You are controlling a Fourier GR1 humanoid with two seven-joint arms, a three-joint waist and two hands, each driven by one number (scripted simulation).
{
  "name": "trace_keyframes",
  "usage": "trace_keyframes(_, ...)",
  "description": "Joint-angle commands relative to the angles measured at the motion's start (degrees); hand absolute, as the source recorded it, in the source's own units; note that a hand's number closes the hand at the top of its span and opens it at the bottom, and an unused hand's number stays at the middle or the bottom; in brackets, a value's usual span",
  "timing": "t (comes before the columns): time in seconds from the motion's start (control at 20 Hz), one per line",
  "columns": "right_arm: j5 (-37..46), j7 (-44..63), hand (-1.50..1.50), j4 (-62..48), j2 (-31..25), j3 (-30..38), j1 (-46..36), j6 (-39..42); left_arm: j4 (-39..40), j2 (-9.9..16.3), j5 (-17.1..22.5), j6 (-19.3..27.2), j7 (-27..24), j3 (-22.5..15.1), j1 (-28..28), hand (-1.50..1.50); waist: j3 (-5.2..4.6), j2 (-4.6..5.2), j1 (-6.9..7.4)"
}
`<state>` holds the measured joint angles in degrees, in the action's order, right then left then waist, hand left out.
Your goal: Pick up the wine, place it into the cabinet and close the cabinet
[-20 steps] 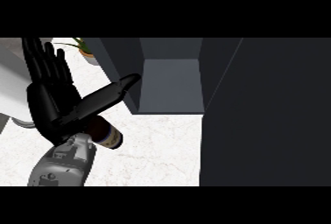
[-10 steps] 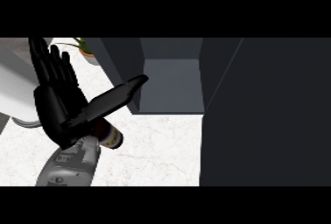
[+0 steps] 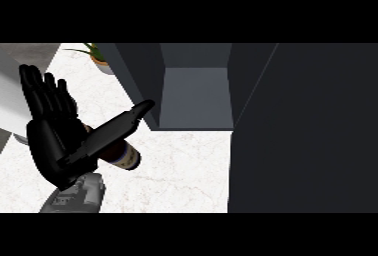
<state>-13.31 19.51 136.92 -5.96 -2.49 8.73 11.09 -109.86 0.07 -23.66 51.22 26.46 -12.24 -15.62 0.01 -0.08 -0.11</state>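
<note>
My left hand (image 3: 55, 140) is open, fingers straight and thumb stretched toward the cabinet (image 3: 196, 95). The wine bottle (image 3: 124, 156) stands on the white surface (image 3: 184, 170) just under my thumb, partly hidden, in front of the open cabinet, not inside it.

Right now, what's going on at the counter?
One hand is up at the view's left, fingers straight and thumb stretched toward the open cabinet. The wine bottle shows partly beneath the thumb, on or just above the white counter; whether it is held cannot be told. The cabinet's dark door stands open at right. The bottle is not yet inside.
</note>
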Motion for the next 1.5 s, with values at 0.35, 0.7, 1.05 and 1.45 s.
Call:
trace_keyframes(0.35, -4.2, 5.56, -1.5, 3.58, -1.17, 4.16, -2.22, 0.07, -0.77, -0.07, 0.69, 1.58, -4.56, -0.86, 8.5, -1.5, -0.01, 0.06, -0.11)
trace_keyframes(0.7, 2.52, 5.41, -1.5, 1.85, 2.08, -1.09, -5.45, -2.51, -3.38, -0.03, 7.24, 1.02, -10.42, -2.41, 17.79, -1.5, -0.03, 0.04, 0.11)
trace_keyframes(1.05, -4.96, 1.38, -1.5, 0.4, -0.41, 6.43, -0.14, 3.27, -1.75, -0.05, 19.0, -3.4, -23.62, 2.25, 25.51, -1.5, 0.0, 0.0, 0.07)
trace_keyframes(1.45, -2.51, 3.03, -1.5, -0.27, 0.2, 3.64, -3.59, 2.45, 5.74, -0.07, 27.68, -5.47, -37.39, -0.45, 32.24, -1.5, -0.04, 0.01, 0.35)
